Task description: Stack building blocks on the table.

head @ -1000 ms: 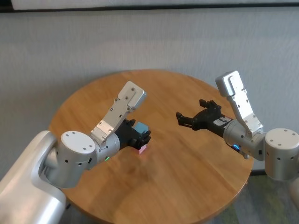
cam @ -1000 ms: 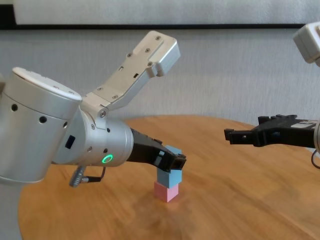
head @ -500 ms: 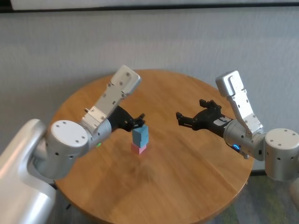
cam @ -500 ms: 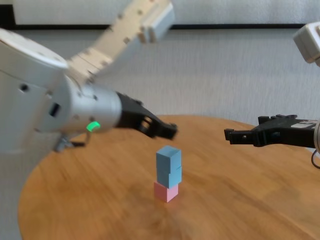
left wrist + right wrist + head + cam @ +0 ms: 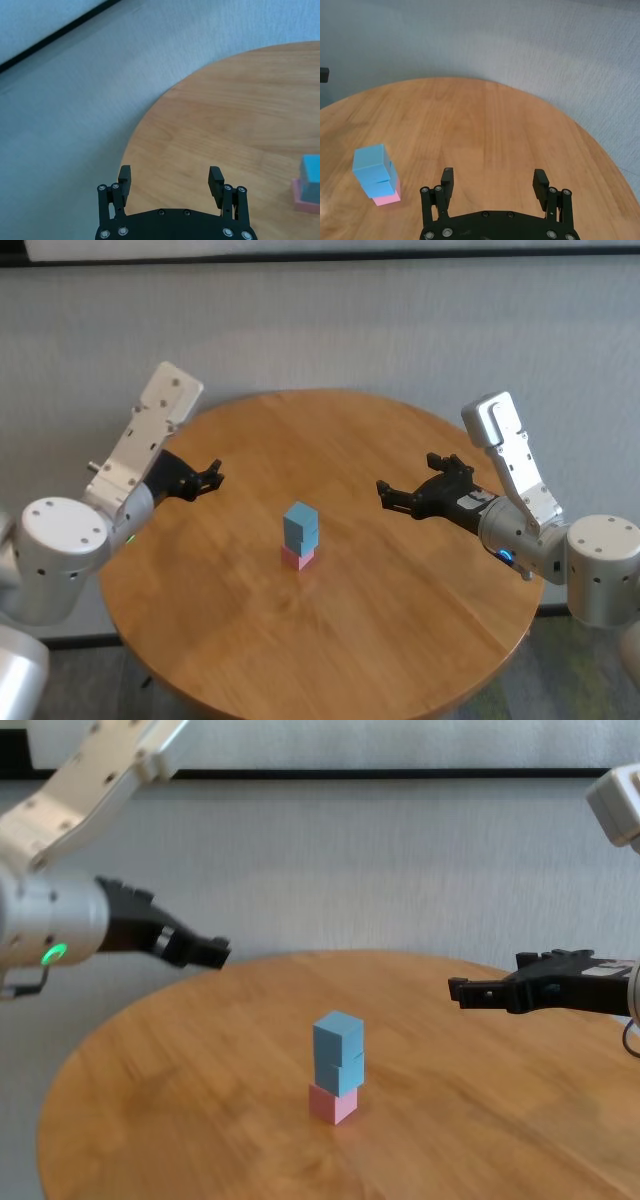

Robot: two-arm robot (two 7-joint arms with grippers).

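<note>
Three building blocks stand in one stack near the middle of the round wooden table (image 5: 400,640): a pale pink block (image 5: 299,558) at the bottom with two light blue blocks (image 5: 300,526) on top. The stack also shows in the chest view (image 5: 338,1065), the right wrist view (image 5: 375,174) and the left wrist view (image 5: 308,184). My left gripper (image 5: 212,475) is open and empty above the table's left edge, well clear of the stack. My right gripper (image 5: 385,492) is open and empty, hovering right of the stack.
A grey wall (image 5: 400,320) stands behind the table. The table's edge (image 5: 145,115) runs close under the left gripper.
My left gripper let go of the top blue block, opened and drew back to the left, away from the stack. The right arm has not moved.
</note>
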